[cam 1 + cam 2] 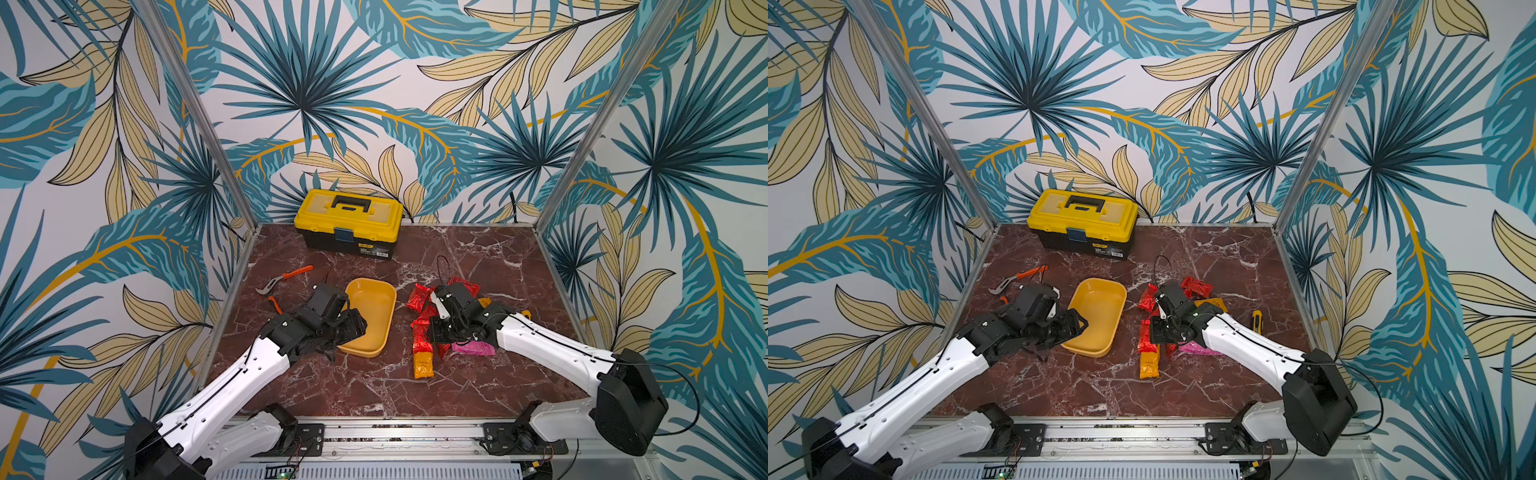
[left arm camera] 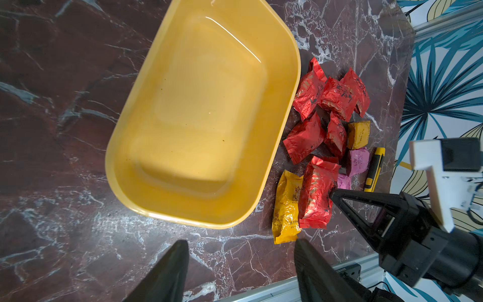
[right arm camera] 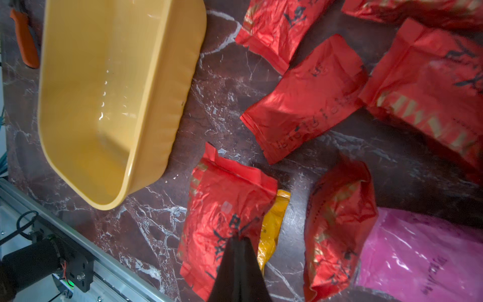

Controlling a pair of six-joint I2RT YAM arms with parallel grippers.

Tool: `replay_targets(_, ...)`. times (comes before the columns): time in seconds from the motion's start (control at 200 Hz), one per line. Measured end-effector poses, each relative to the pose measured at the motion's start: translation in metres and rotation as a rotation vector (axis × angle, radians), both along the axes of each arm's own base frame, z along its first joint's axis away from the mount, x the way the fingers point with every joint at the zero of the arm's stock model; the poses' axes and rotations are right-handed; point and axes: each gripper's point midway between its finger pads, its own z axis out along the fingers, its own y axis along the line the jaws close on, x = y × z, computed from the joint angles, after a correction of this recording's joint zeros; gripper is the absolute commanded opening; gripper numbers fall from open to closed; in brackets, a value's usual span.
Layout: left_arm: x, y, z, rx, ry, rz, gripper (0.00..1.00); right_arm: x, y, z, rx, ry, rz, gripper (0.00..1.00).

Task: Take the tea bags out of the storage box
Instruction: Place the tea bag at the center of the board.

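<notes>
The storage box (image 1: 370,311), a shallow yellow tub, stands empty in the middle of the table; its bare floor (image 2: 206,109) shows in the left wrist view. The tea bags lie in a loose cluster to its right: several red ones (image 2: 332,96), two orange ones (image 1: 423,365) and two pink ones (image 1: 473,348). My right gripper (image 3: 238,239) is shut, its tip pinching the edge of a red tea bag (image 3: 224,217) that overlaps an orange one (image 3: 271,224). My left gripper (image 2: 240,261) hangs open over bare table at the box's near left edge, holding nothing.
A yellow-lidded black toolbox (image 1: 348,222) stands at the back. Orange-handled pliers (image 1: 286,276) lie left of the box, behind my left arm. A yellow utility knife (image 1: 1257,320) lies right of the sachets. An aluminium rail (image 1: 395,434) runs along the table's front.
</notes>
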Motion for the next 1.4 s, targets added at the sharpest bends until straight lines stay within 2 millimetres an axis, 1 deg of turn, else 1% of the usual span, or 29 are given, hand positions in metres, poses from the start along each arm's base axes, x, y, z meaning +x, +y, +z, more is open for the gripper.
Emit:
replay_targets(0.125, 0.001, 0.002, 0.003, 0.0, -0.013, 0.012, 0.7, -0.002, 0.003, -0.013, -0.014, 0.041, 0.019, 0.0)
replay_targets(0.26, 0.001, 0.005, 0.008, -0.005, -0.033, 0.025, 0.7, -0.001, 0.008, -0.02, -0.015, 0.067, 0.031, 0.0)
replay_targets(0.356, 0.001, 0.006, 0.01, -0.007, -0.041, 0.032, 0.7, 0.002, 0.012, -0.02, -0.006, 0.07, 0.035, 0.0)
replay_targets(0.566, 0.001, 0.007, 0.01, -0.004, -0.042, 0.034, 0.71, 0.015, 0.021, -0.011, 0.009, 0.043, 0.032, 0.0)
replay_targets(0.826, 0.001, 0.007, 0.01, -0.004, -0.042, 0.035, 0.71, 0.036, 0.03, -0.017, -0.018, 0.025, 0.015, 0.0)
replay_targets(0.881, 0.001, 0.008, 0.01, -0.001, -0.043, 0.037, 0.72, 0.039, 0.03, -0.02, -0.028, 0.025, 0.012, 0.1)
replay_targets(0.926, 0.001, 0.009, 0.01, 0.002, -0.045, 0.041, 0.74, 0.039, 0.029, -0.023, -0.036, 0.028, 0.01, 0.2)
replay_targets(0.971, 0.002, 0.011, 0.011, 0.006, -0.051, 0.047, 0.76, 0.04, 0.029, -0.024, -0.043, 0.027, 0.012, 0.35)
replay_targets(1.052, 0.002, 0.015, 0.015, 0.012, -0.072, 0.059, 0.82, 0.041, 0.027, -0.022, -0.045, 0.018, 0.003, 0.51)
replay_targets(1.057, 0.002, 0.015, 0.015, 0.012, -0.074, 0.06, 0.86, 0.041, 0.027, -0.022, -0.045, 0.018, 0.002, 0.52)
replay_targets(1.062, 0.002, 0.015, 0.015, 0.012, -0.075, 0.061, 0.93, 0.041, 0.027, -0.022, -0.046, 0.015, 0.005, 0.53)
replay_targets(1.067, 0.002, 0.016, 0.016, 0.012, -0.076, 0.064, 0.96, 0.041, 0.027, -0.022, -0.049, 0.011, 0.01, 0.54)
replay_targets(1.077, 0.002, 0.016, 0.016, 0.01, -0.077, 0.066, 0.99, 0.041, 0.027, -0.021, -0.047, 0.011, 0.008, 0.55)
replay_targets(1.092, 0.002, 0.017, 0.017, 0.016, -0.084, 0.062, 1.0, 0.041, 0.026, -0.02, -0.047, 0.006, 0.004, 0.57)
replay_targets(1.167, 0.005, 0.023, 0.022, 0.02, -0.094, 0.083, 1.0, 0.04, 0.022, -0.011, -0.044, -0.023, 0.006, 0.65)
replay_targets(1.237, 0.011, 0.03, 0.03, 0.03, -0.114, 0.107, 1.0, 0.039, 0.017, 0.003, -0.037, -0.064, 0.001, 0.7)
replay_targets(1.307, 0.018, 0.039, 0.043, 0.044, -0.152, 0.131, 1.0, 0.04, 0.013, 0.023, -0.023, -0.123, -0.009, 0.71)
replay_targets(1.397, 0.028, 0.05, 0.065, 0.075, -0.22, 0.163, 1.0, 0.042, 0.004, 0.057, -0.003, -0.225, -0.028, 0.73)
